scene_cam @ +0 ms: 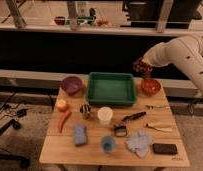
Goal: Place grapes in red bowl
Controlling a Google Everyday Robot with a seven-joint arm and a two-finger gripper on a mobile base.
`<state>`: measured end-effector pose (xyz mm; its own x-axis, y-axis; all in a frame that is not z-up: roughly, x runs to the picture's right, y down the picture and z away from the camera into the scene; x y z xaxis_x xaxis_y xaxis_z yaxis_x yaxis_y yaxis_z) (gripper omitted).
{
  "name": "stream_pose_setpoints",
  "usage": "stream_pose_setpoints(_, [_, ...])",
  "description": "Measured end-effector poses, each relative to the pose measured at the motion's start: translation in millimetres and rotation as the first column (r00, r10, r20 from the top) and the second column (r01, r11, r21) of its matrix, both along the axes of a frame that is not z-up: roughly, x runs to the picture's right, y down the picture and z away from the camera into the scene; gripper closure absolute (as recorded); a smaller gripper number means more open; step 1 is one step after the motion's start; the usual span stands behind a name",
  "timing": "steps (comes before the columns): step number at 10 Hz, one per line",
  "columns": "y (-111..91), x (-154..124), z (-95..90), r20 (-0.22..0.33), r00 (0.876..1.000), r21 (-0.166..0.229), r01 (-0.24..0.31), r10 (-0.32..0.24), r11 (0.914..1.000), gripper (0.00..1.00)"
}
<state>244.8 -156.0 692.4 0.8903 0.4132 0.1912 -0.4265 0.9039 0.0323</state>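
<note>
1. Claw (141, 66), on the end of the white arm (182, 52) reaching in from the right, is closed around the grapes (140, 64), a dark reddish-purple bunch held in the air.
2. The held bunch hangs above the back right part of the surface (95, 147), over the gap between the green tray (111, 88) and the red bowl (150, 86), a little above and left of the bowl and not touching it.
3. The red bowl sits at the back right corner of the light wooden surface, just beside the tray's right wall.
4. A purple bowl (71, 85) stands at the back left, just beside the tray's left wall.
5. Along the left edge lie a small yellow-orange fruit (61, 104) and, in front of it, a red chili pepper.
6. Near the middle stand a small dark metal object (85, 110) and a white cup (105, 115).
7. Toward the front lie a blue sponge (80, 134), a blue cup (108, 144) and a crumpled pale blue cloth (139, 142).
8. On the right side are a dark-handled tool (133, 117), pale utensils (160, 127) and a flat black device (165, 148) near the front right corner.
9. Behind the surface runs a dark wall panel topped by a pale ledge (55, 28), which carries a red bowl-like item and some coloured things too small to tell.
10. Cables and a dark stand base lie on the floor (15, 135) at the left.
</note>
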Motion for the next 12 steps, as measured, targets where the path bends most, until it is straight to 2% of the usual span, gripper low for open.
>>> stream_pose_setpoints(4, [-1.5, 12.3, 14.0, -0.021, 0.999, -0.02, -0.029, 0.028, 0.9994, 0.82])
stream_pose_setpoints(9, [-1.6, 44.5, 28.4, -0.059, 0.995, -0.04, -0.081, 0.079, 0.9959, 0.82])
stream_pose_setpoints(12, [-1.9, 43.4, 28.7, -0.058, 0.995, -0.04, -0.08, 0.078, 0.996, 0.82])
